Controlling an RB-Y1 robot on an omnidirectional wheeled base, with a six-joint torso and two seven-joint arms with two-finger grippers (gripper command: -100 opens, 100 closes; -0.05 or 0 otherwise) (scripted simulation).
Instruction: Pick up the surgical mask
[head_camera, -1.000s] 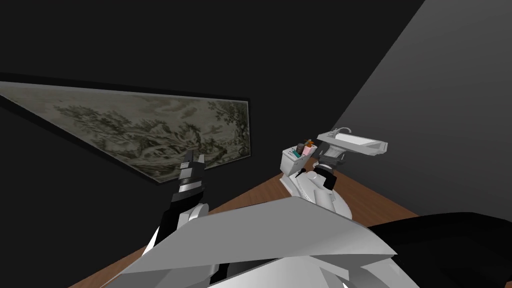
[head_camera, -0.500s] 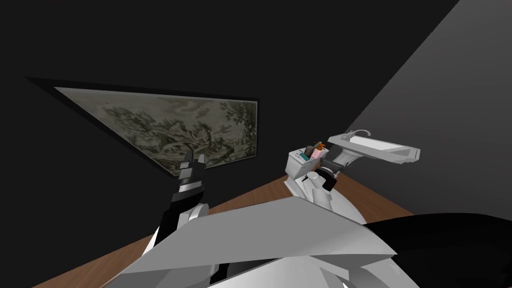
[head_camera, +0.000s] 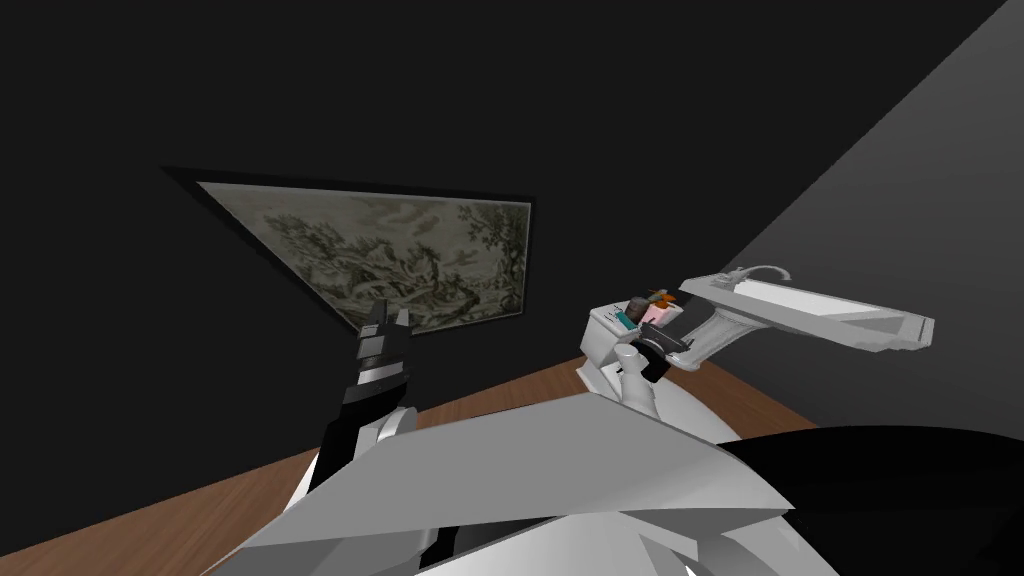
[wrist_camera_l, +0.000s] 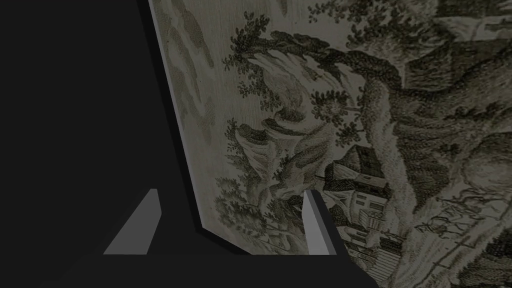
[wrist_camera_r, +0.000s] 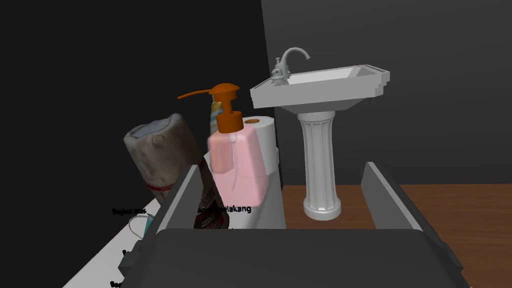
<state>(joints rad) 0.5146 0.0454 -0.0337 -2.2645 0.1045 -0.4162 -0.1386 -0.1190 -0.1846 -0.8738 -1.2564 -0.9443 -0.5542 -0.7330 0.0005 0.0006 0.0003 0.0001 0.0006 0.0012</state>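
The surgical mask (wrist_camera_r: 146, 226) shows as a small teal patch with a thin ear loop. It lies on the white toilet tank lid (wrist_camera_r: 97, 262), low beside one finger of my right gripper (wrist_camera_r: 281, 167). That gripper is open with nothing between its fingers, and it sits just short of the tank. In the head view the mask (head_camera: 622, 320) is a teal speck on the tank (head_camera: 603, 340), right of the chest tip. My left gripper (head_camera: 390, 313) is raised before a wall picture and stands open (wrist_camera_l: 230, 194).
On the tank stand a pink soap bottle (wrist_camera_r: 235, 167) with an orange pump, a rolled grey-white bundle (wrist_camera_r: 160, 152), a dark packet (wrist_camera_r: 210, 207) and a toilet paper roll (wrist_camera_r: 264, 135). A white pedestal sink (wrist_camera_r: 320, 90) stands beside the tank on a wooden floor (wrist_camera_r: 450, 210). Dark walls lie behind.
The whole head picture has slid to the right, so I have turned left. The sink, the tank and the wall picture now sit further right. Only my left arm holds its pose.
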